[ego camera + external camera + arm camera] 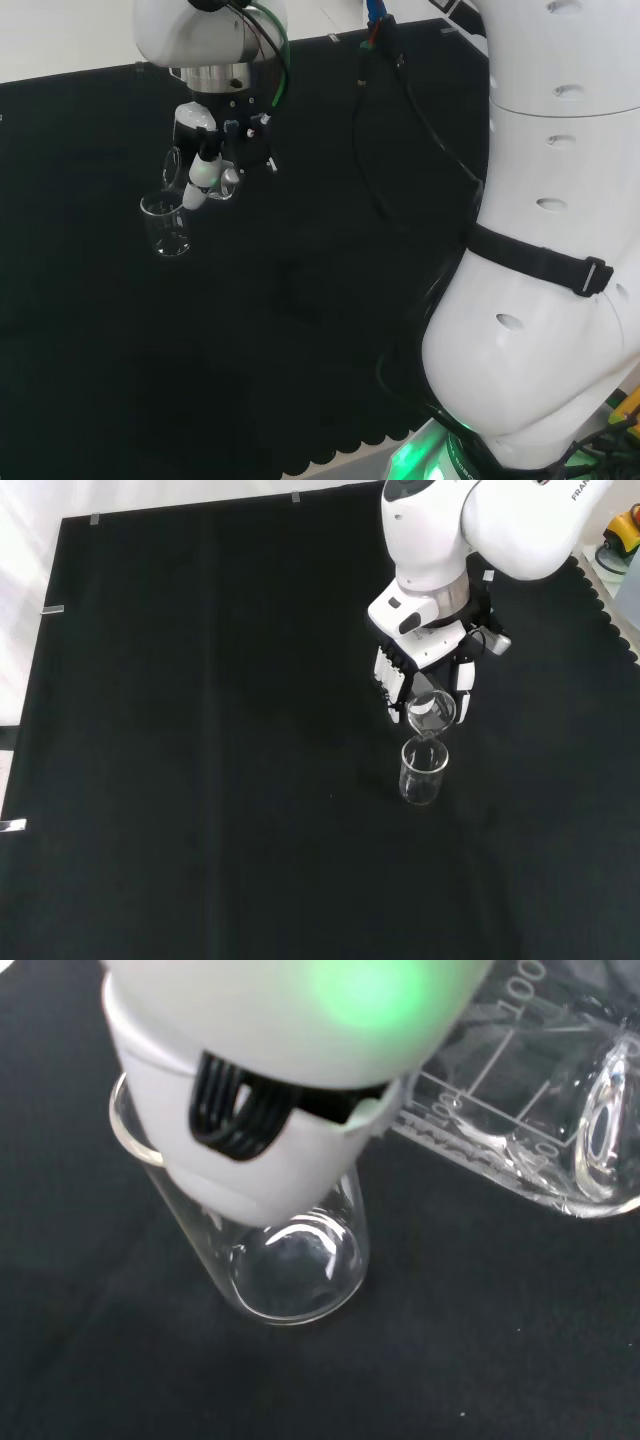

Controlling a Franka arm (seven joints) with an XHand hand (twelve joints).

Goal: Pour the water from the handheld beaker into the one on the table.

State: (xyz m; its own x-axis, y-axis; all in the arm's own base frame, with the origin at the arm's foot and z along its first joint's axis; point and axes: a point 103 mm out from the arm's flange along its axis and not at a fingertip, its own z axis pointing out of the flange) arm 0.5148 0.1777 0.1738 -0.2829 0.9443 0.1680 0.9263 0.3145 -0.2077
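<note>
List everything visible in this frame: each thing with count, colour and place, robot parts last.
Held beaker: one, clear glass, in the hand, tipped with its lip over the beaker below.
Standing beaker: one, clear glass, upright on the cloth just below the hand in the front view.
Cloth: one, black, covering the bench.
Cables: black bundle hanging beside the arm in the head view.
Yellow and red object: one, off the cloth at the front view's top right corner; too small to identify.
Arm: one, white, large links at the head view's right.
Hand: one, black and white, fingers curled round the held beaker.
</note>
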